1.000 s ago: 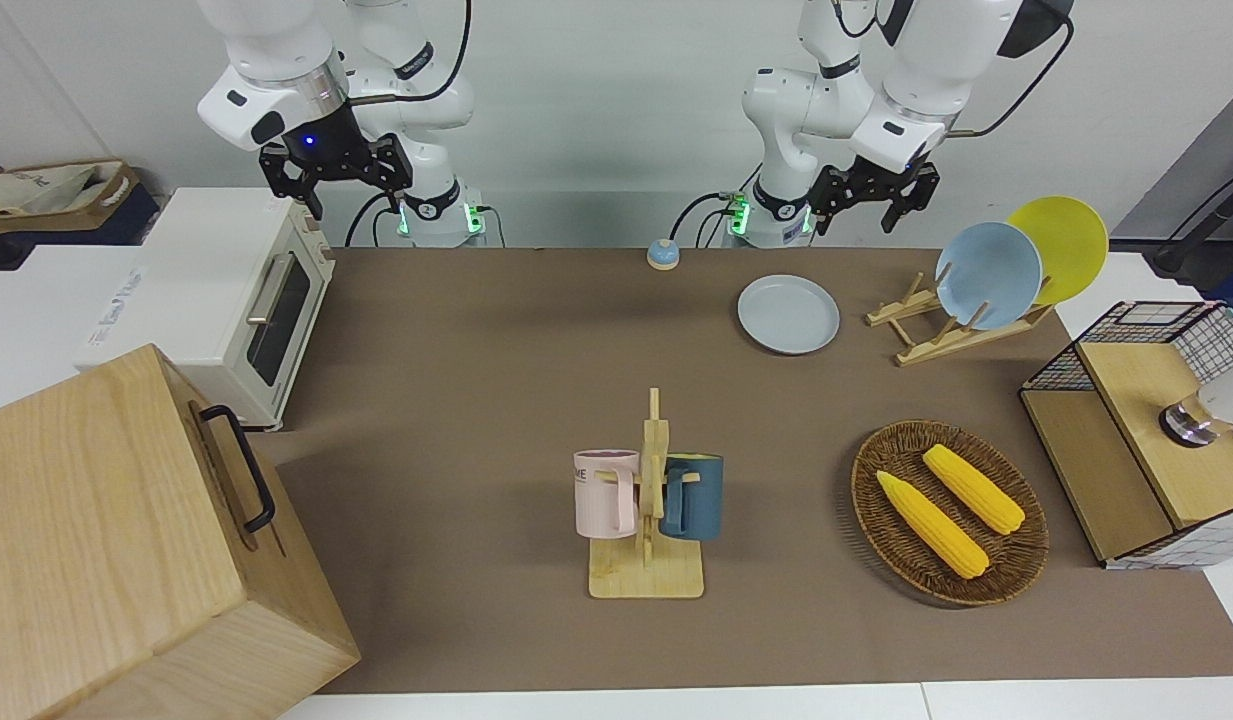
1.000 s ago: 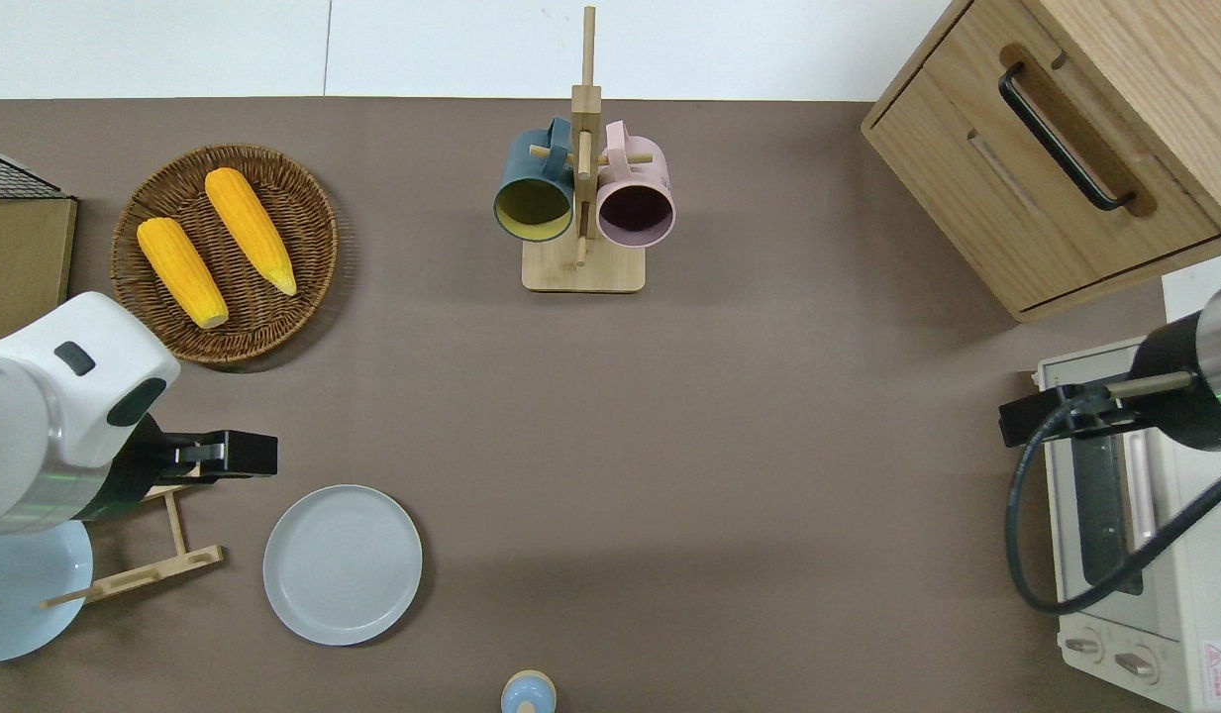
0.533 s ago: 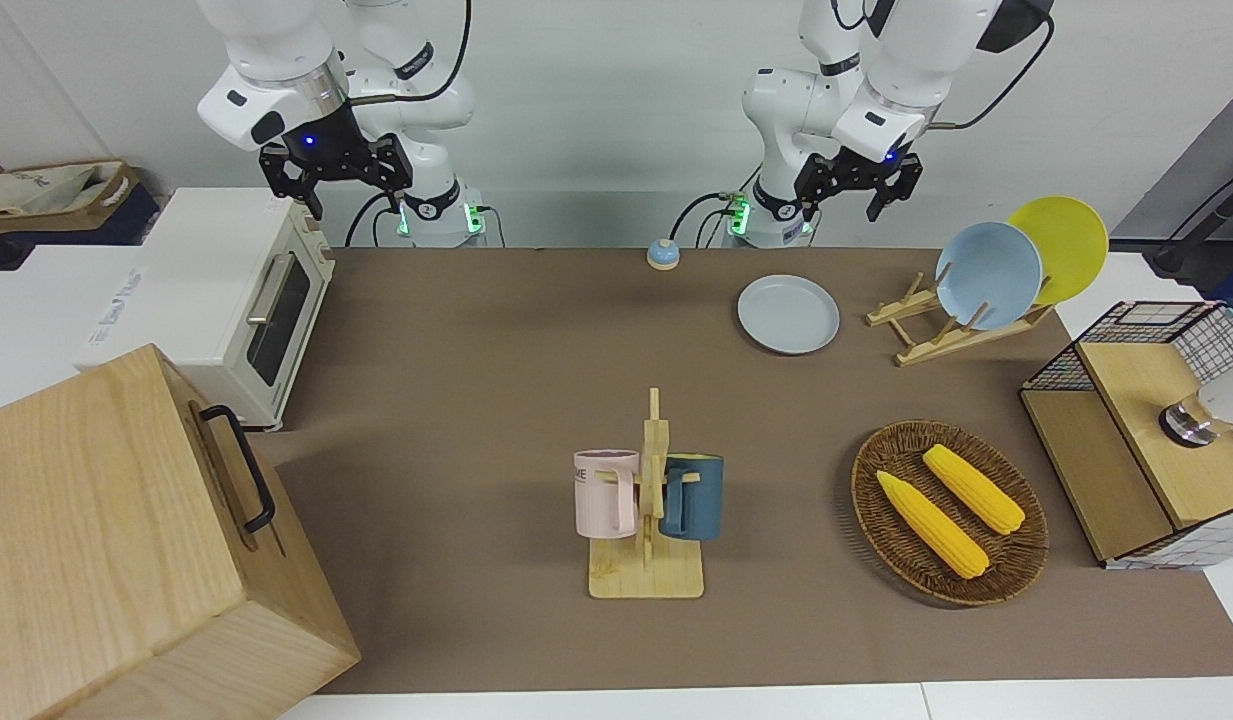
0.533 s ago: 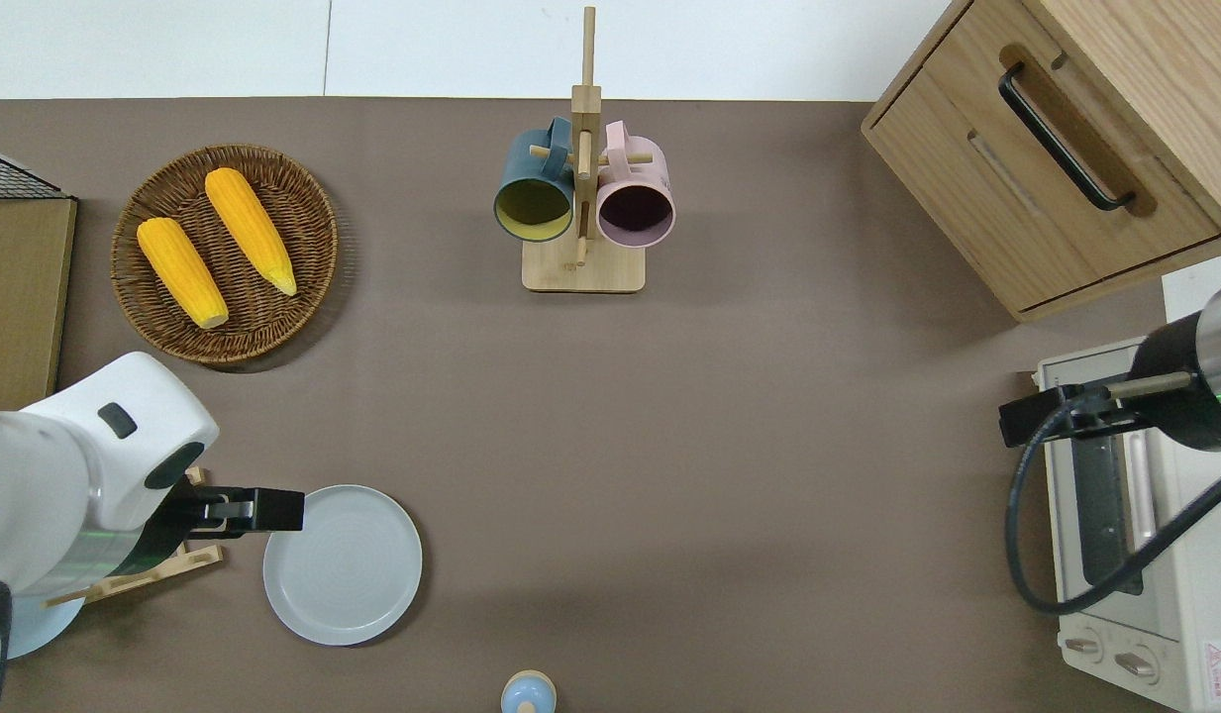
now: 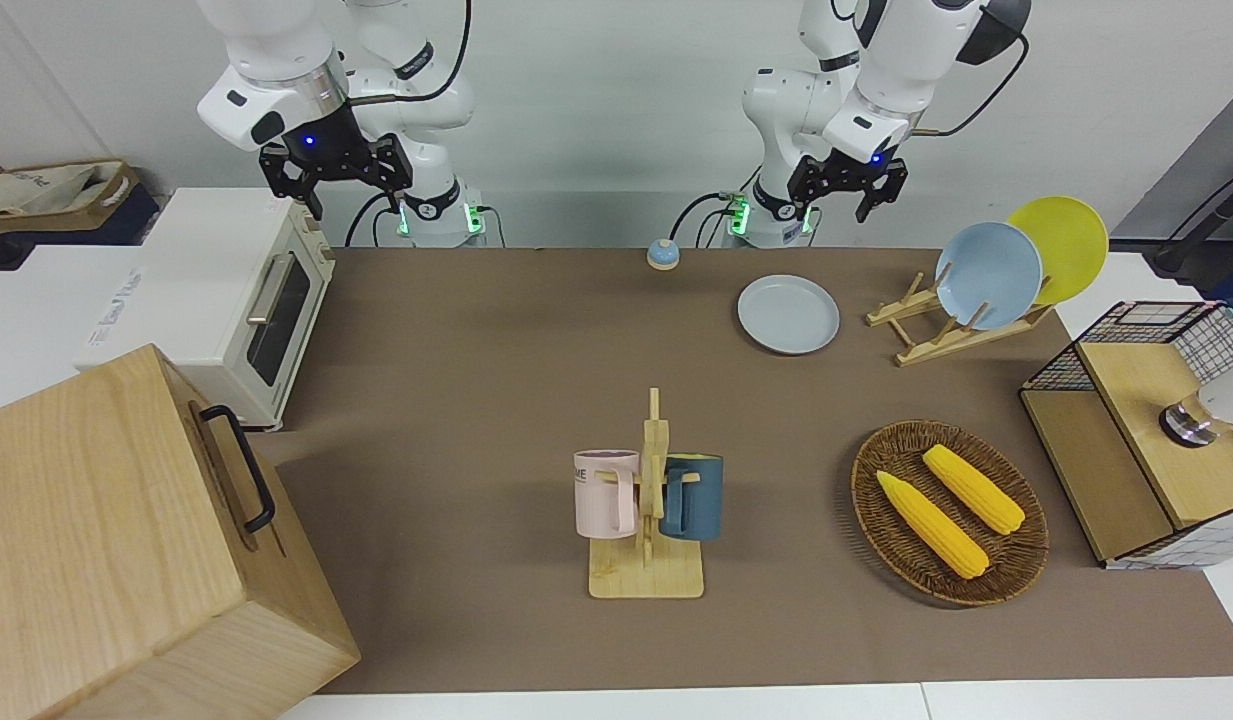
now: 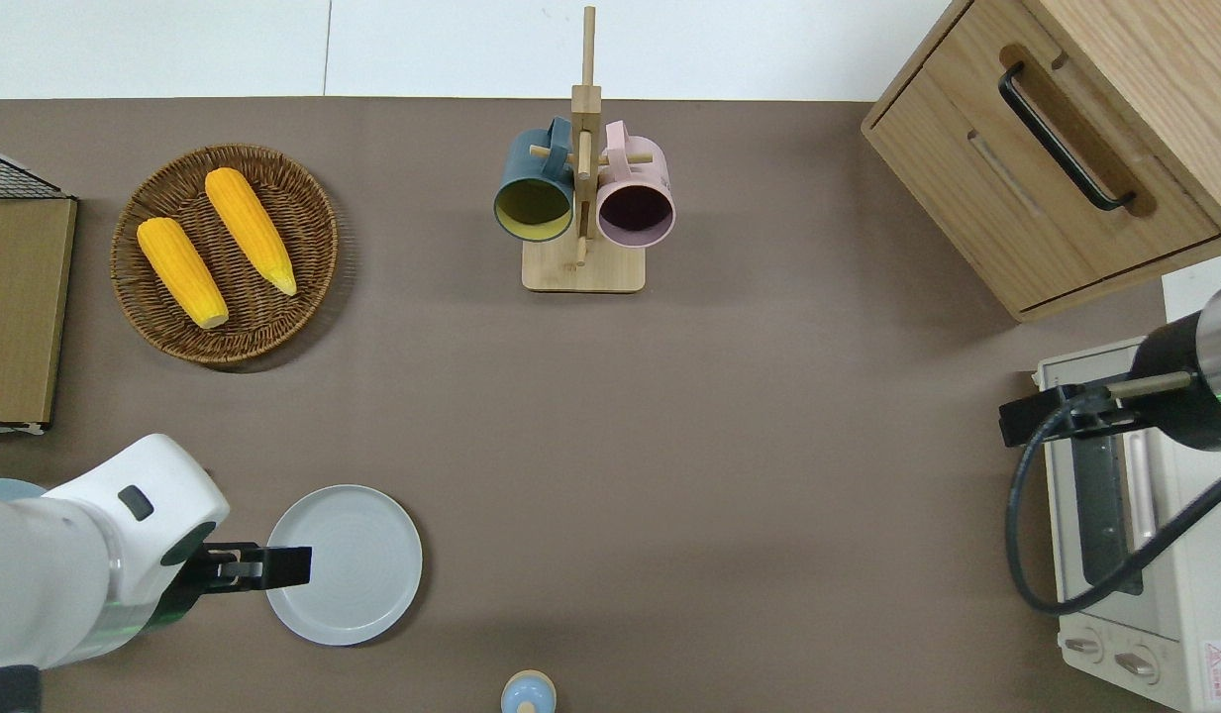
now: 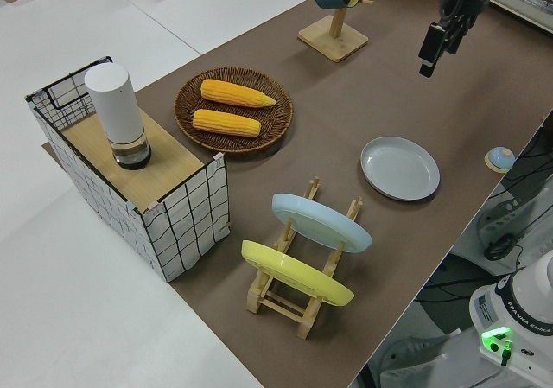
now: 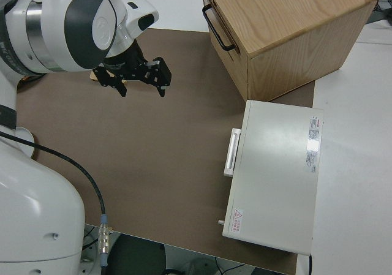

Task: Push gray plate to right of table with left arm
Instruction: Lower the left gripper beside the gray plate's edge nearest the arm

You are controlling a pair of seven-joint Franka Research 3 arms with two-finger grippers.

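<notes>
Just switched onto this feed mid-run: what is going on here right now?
The left gripper is up in the air over the rim of the gray plate, on the side toward the left arm's end of the table, fingers open. It is not touching the plate, which lies flat beside the plate rack and has not yet been pushed. The right arm is parked. The basket of corn and the mug stand lie farther from the robots.
</notes>
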